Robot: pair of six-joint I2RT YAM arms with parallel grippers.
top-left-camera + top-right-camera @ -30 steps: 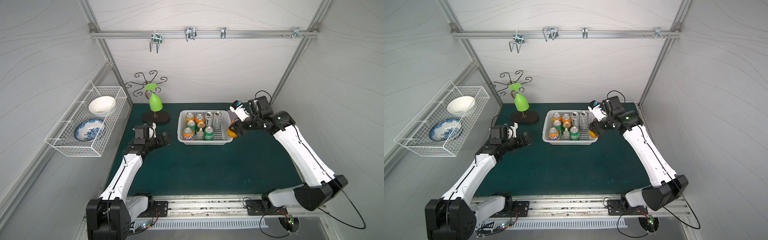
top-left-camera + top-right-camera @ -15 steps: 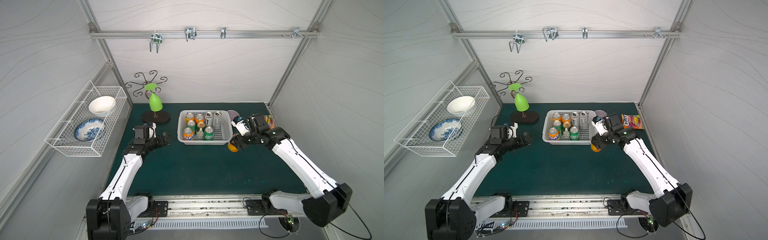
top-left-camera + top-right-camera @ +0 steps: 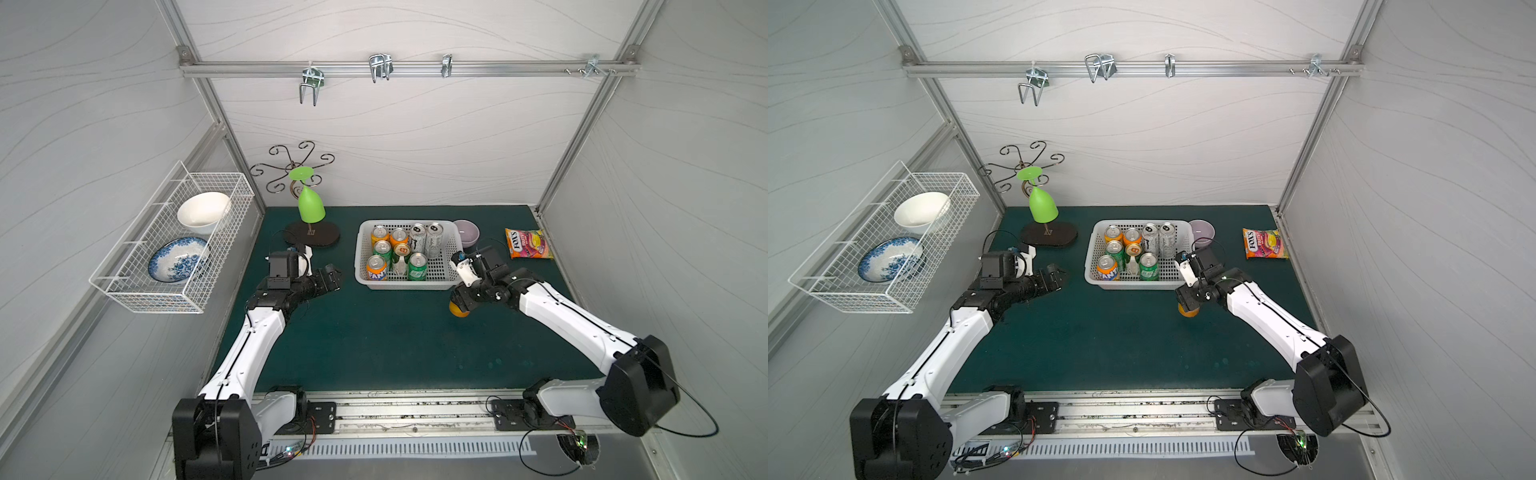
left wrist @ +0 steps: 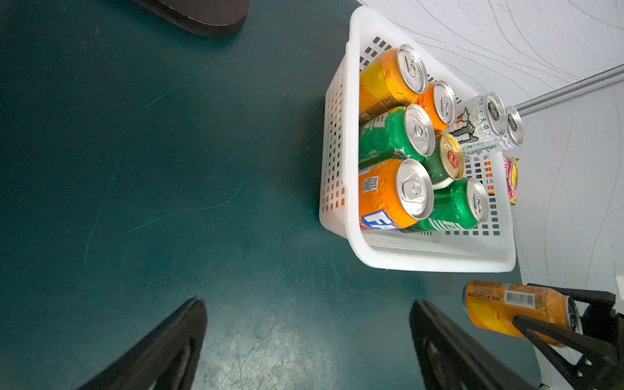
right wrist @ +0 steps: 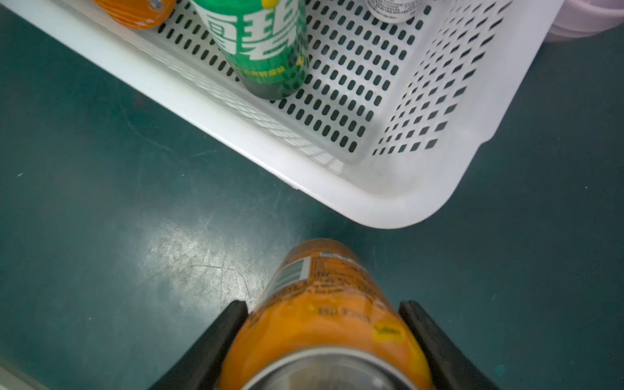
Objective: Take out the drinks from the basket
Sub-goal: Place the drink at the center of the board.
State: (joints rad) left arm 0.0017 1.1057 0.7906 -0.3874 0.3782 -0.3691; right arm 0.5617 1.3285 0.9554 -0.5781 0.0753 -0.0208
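Right gripper [image 5: 322, 305] clamping orange can [image 4: 506, 309] (just outside basket [image 3: 405, 286]), 8 cans [image 3: 376, 268] inside

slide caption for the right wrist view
Right end effector grips an orange metal can outside the white perforated plastic basket.

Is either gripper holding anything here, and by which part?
The right gripper holds an orange can by its sides, toward the top end. The left gripper is open, empty.

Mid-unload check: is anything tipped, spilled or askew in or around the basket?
Nothing stands out. The eight cans in the basket stand upright, the right pincer grips an orange can at a tilt outside it, and the mat shows no spill.
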